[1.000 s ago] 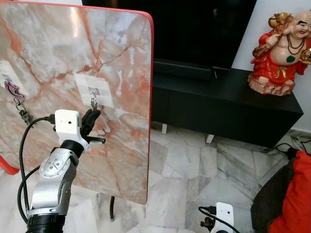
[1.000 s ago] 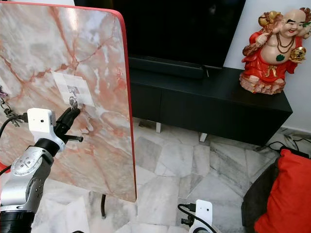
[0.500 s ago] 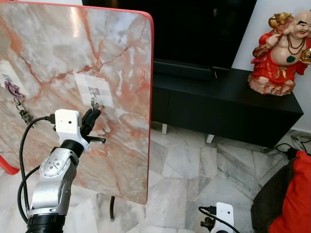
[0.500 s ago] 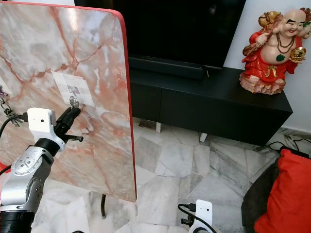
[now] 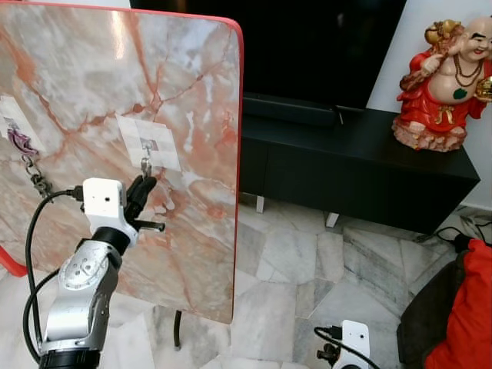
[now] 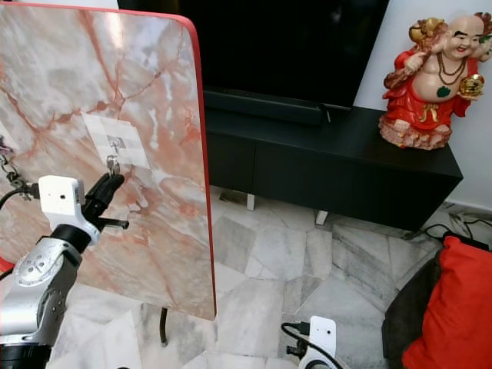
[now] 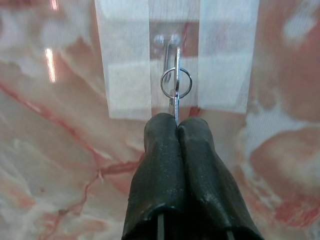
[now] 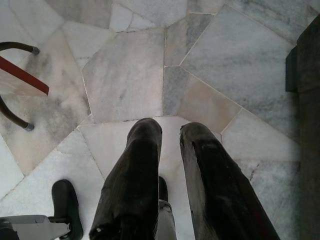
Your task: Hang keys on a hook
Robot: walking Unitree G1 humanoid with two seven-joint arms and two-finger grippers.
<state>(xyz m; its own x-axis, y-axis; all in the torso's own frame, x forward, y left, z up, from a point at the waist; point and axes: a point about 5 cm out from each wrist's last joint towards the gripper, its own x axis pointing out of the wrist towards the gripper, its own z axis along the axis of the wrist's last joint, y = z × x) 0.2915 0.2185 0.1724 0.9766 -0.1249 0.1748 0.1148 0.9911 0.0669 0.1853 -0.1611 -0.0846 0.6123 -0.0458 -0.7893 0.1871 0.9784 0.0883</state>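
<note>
I have the left arm raised in front of me, forearm climbing steeply from the bottom of the head view and the wrist bent forward, so the left gripper (image 5: pixel 143 184) points straight ahead at the upright marble board (image 5: pixel 192 108). Its two black fingers (image 7: pixel 160 150) are pressed together on a thin metal key (image 7: pixel 176 102), pinching it edge-on. The key's ring (image 7: pixel 176 82) sits right at the small metal hook (image 7: pixel 167 45), which is fixed to a clear adhesive patch (image 7: pixel 127 60) on the marble. From the wrist camera the ring overlaps the hook's stem, but I cannot tell for sure whether it is threaded over the hook or only held against it. In the head view the hook is at about 12 o'clock from the fingertips, just above them.

At roughly 9 o'clock from that hook, near the board's left edge, a second hook carries a purple tag and chain (image 5: pixel 29 165).

The right arm hangs low; the right gripper (image 8: pixel 170 140) points down at the marble floor (image 8: pixel 130 75) with its fingers parted and nothing between them.

Off to 2 o'clock, a red figurine (image 5: pixel 444 77) stands on a black TV cabinet (image 5: pixel 361 165).
</note>
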